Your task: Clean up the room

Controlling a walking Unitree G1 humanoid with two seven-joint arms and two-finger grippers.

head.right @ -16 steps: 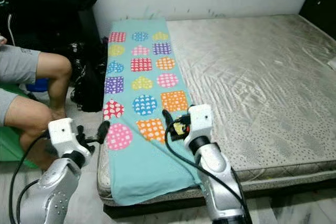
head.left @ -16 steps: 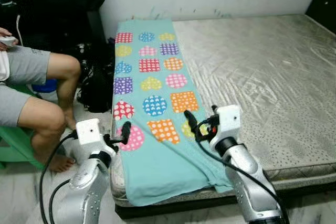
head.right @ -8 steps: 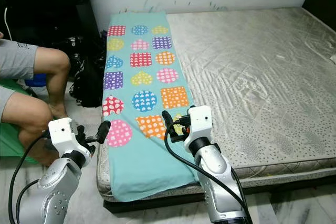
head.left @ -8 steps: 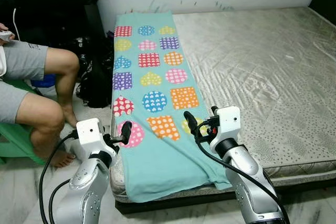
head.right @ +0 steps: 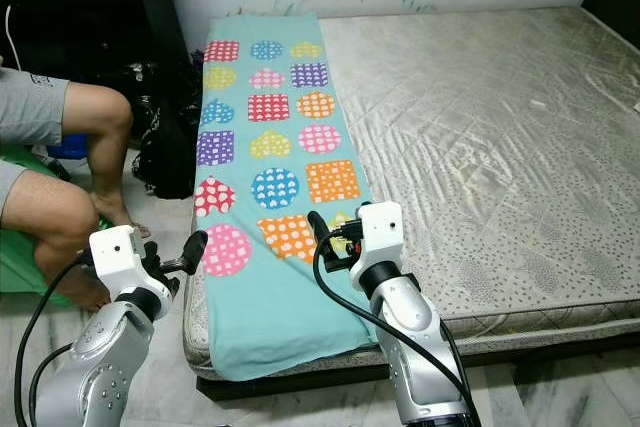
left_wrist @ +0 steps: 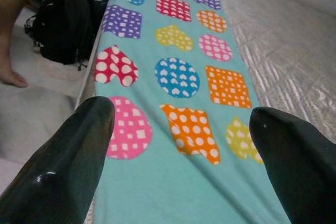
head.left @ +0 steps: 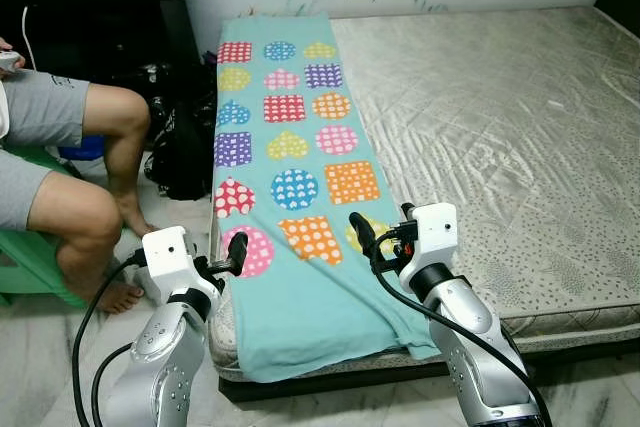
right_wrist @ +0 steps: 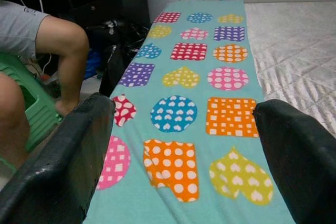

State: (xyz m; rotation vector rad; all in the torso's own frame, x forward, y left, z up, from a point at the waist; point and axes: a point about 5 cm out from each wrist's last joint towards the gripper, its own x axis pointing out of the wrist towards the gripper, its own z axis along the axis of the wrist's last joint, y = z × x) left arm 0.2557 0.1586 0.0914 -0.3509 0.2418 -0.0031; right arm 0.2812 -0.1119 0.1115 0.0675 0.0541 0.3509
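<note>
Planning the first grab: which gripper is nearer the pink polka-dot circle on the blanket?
Left. The left gripper sits right beside the pink circle at the blanket's edge; the right gripper is across it, by the yellow heart.

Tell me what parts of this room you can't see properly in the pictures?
- The person: cut off above the lap by the left eye view's edge.
- The black bag: too dark to see what's inside.
- The teal blanket: its near end hangs over the mattress edge, so the underside is hidden.

Bright even indoor light, sharp frames, soft shadows
</note>
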